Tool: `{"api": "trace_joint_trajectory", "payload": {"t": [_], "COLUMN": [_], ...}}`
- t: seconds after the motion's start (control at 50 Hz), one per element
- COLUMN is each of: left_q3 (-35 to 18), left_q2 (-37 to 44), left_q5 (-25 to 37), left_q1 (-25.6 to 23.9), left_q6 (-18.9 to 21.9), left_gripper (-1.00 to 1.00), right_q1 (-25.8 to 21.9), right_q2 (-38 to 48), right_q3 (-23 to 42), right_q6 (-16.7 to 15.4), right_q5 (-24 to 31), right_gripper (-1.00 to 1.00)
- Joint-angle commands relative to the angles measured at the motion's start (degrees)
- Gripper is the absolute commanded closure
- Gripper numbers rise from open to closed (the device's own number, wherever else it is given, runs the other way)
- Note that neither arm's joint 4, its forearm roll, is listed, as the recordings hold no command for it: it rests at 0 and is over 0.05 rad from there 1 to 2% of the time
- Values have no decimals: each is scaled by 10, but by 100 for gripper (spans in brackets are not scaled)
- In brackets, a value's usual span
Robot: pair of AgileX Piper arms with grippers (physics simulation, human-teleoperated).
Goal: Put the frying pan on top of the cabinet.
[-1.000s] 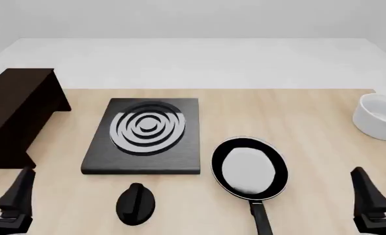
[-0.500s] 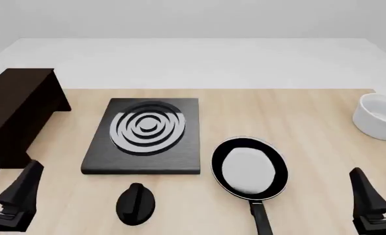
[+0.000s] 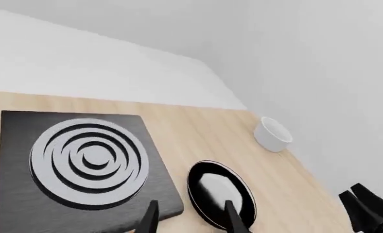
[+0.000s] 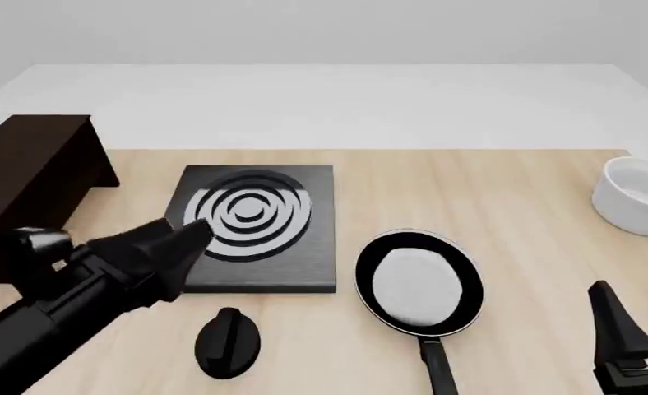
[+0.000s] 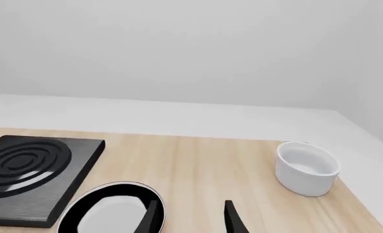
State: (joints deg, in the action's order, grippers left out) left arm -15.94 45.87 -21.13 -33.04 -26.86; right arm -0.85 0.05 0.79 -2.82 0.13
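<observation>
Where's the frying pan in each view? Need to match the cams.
Front view: frying pan right of centre, low, handle toward the camera.
Left wrist view: bottom centre, behind the fingertips.
Right wrist view: bottom left, partly cut off.
Shared landmark: black slab with silver rings beside the pan in all three.
</observation>
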Motion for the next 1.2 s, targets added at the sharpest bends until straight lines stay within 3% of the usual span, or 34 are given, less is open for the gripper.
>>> {"api": "trace_joint_trajectory", "payload": {"t": [0.02,0.06,0.3,0.62,1.2], "left_q3": [-61,-66,-87,-79,-108], "left_q2": [216,260,369,463,583], "left_q5": [-82,-99,-151,-237,-298], "left_q1": [-122,-125,-194,-248,-277], "left_q6": [-122,-161,-265,-360,-400], "left_gripper": [-100,-100,-100,-100,-100], "right_q1": [1,1,0,2,1], "right_q2": [0,0,0,0,0], "right_q3": [2,3,-1,-3,-3], "right_q6": [-2,-2,-3,4,3], "right_q5": [2,2,0,-5,-6], "right_gripper": [-100,-100,-100,-100,-100]}}
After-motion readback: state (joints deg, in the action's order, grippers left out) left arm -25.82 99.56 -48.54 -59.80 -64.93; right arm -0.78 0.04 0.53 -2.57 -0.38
